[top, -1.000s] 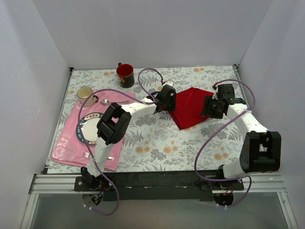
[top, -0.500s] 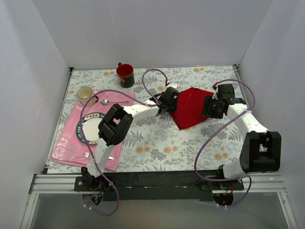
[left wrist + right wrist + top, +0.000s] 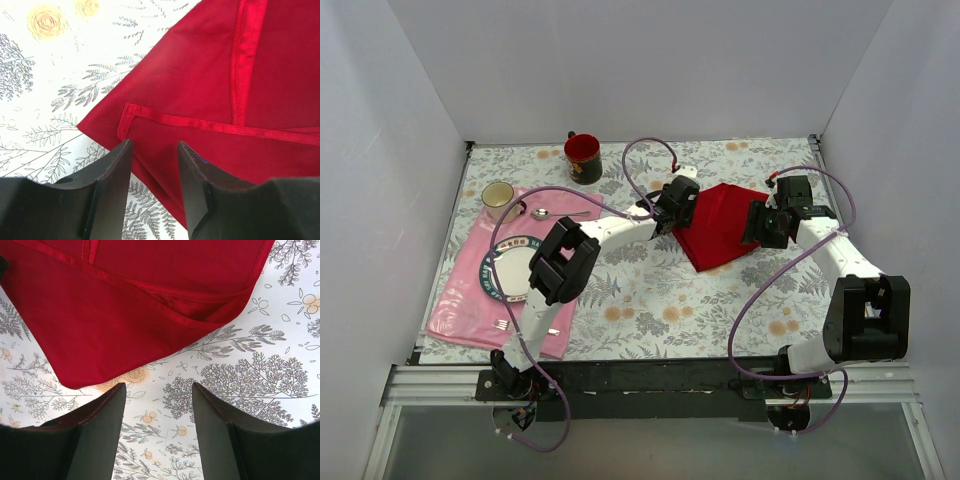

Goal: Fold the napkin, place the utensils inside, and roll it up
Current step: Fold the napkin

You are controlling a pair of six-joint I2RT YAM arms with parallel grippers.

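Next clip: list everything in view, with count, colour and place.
napkin: one, red, folded, right of centre
mug: one, red inside, dark outside, far side
cup: one, tan, placemat's far left corner
spoon: one, silver, placemat's far edge
placemat: one, pink, left side
plate: one, white, dark rim, on placemat
tablecloth: one, white floral, over the table
left gripper: one, black, part shut, napkin's left corner
right gripper: one, black, open, napkin's right edge
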